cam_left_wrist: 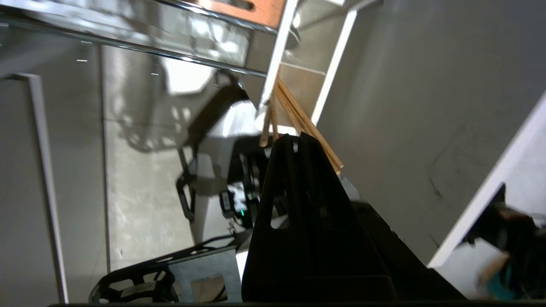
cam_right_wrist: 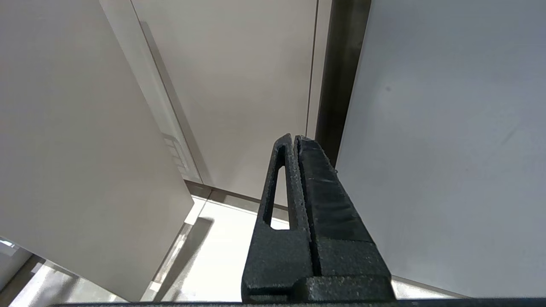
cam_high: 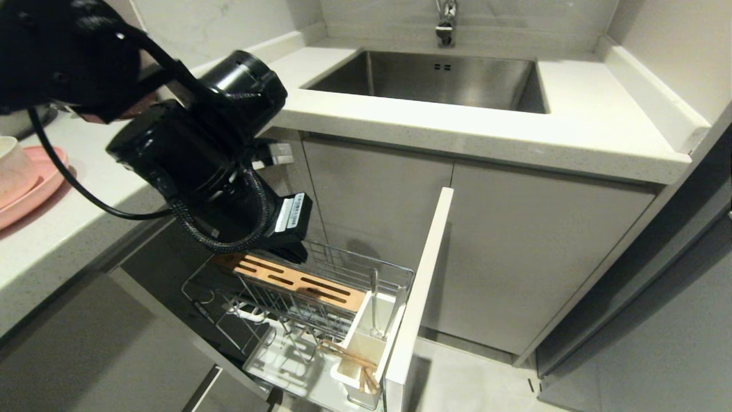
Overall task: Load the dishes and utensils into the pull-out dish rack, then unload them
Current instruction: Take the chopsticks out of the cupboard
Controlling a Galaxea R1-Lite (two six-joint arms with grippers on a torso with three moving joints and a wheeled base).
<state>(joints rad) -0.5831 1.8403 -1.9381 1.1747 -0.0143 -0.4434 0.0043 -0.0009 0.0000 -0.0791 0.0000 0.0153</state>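
Dish rack point(cam_high: 320, 297) pulled out below counter point(cam_high: 457, 129), left of sink point(cam_high: 434, 80). Chopsticks point(cam_high: 350, 356) seen leaning in white cutlery box point(cam_high: 366, 343) at rack's front end, beside white front panel point(cam_high: 420, 286). Left gripper point(cam_left_wrist: 295, 137) held above rack, fingers pressed together, nothing clamped; chopstick tips well beyond fingertips. Pink plate point(cam_high: 28, 191) with cream bowl point(cam_high: 12, 163) on it left on counter. Right gripper point(cam_right_wrist: 294, 138) parked by cabinet doors, fingers together, empty.

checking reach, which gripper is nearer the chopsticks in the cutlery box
Left. The left gripper is shut above the rack, well short of the chopsticks; the right gripper is off by plain cabinet panels.
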